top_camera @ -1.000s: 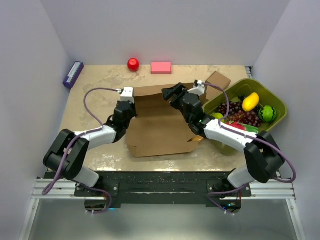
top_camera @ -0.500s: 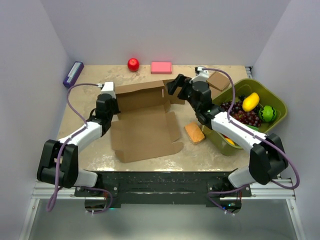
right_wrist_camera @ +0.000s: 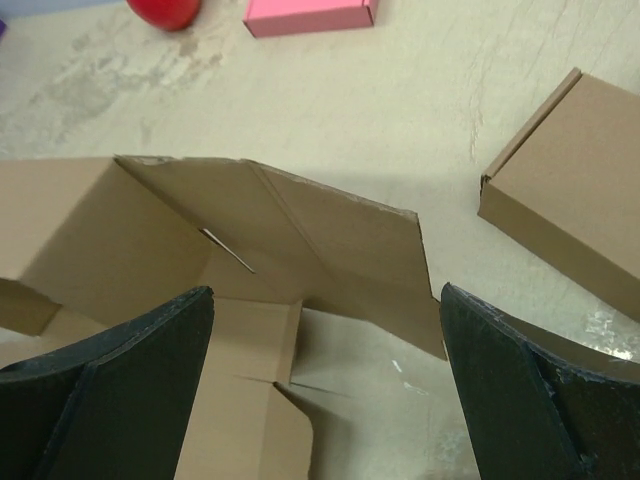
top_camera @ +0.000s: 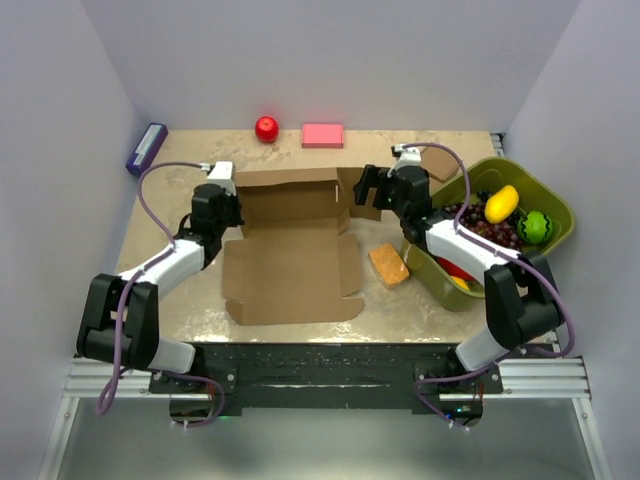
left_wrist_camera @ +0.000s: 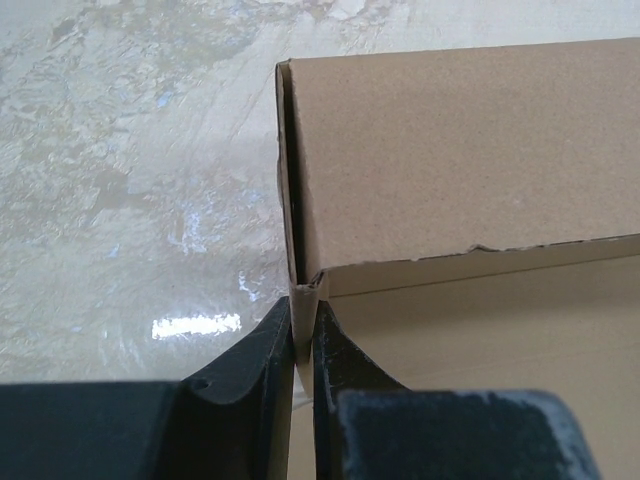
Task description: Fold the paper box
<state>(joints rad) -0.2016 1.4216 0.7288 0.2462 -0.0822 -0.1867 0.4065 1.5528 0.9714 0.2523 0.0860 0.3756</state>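
The left hand (left_wrist_camera: 302,305) pinches the far left corner of the paper box (top_camera: 290,262); the right hand (top_camera: 366,187) gapes beside its right flap.

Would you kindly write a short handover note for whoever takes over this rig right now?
Left gripper: shut on the left end of the paper box, pinching an upright cardboard edge there.
Right gripper: open and empty, above the box's angled right-end flap.
Box: mid-table, with the rear wall standing and the front panel lying flat.
Done: rear wall raised.
Left: probably fold in the right end, raise the remaining walls, then close the box.
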